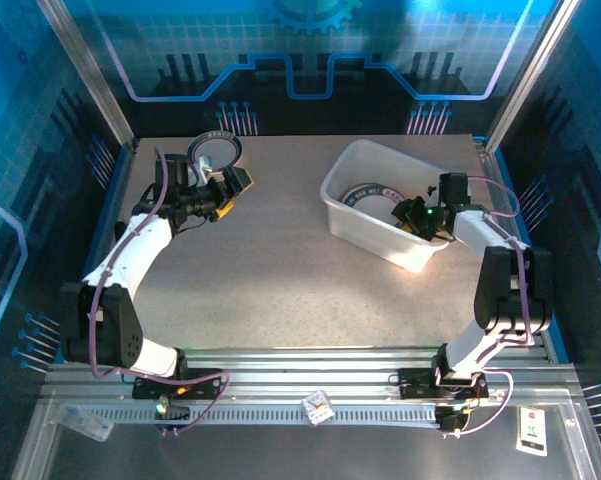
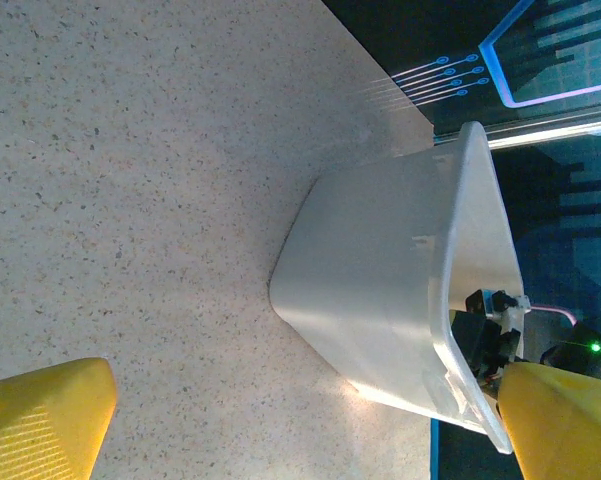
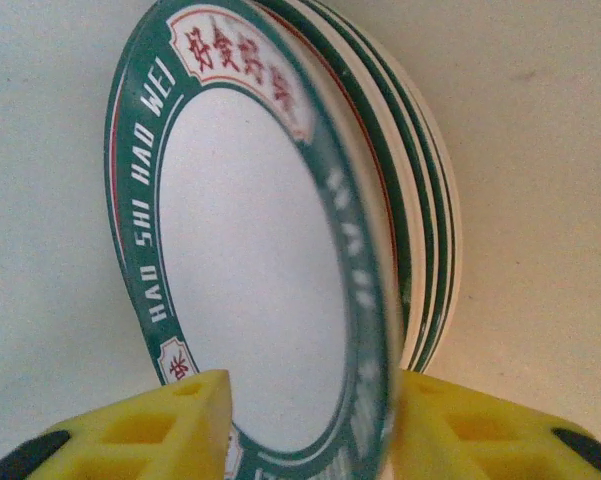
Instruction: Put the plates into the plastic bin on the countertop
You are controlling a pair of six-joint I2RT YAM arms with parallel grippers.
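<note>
From above, the white translucent rectangular plastic bin (image 1: 405,245) sits on the beige speckled tabletop (image 1: 280,270). Round dark-rimmed plates (image 1: 365,195) lie inside it, and the right gripper (image 1: 415,215) reaches in. Well left of the bin, a lone plate (image 1: 216,152) lies beside the left gripper (image 1: 223,193).

At the left wrist, the yellow fingers (image 2: 40,420) stand wide apart and empty, facing the bin.

At the right wrist, inside the bin, a green-rimmed plate (image 3: 250,250) tilts against the stack, its edge between half-parted fingers (image 3: 150,425). I cannot tell if they grip it.
</note>
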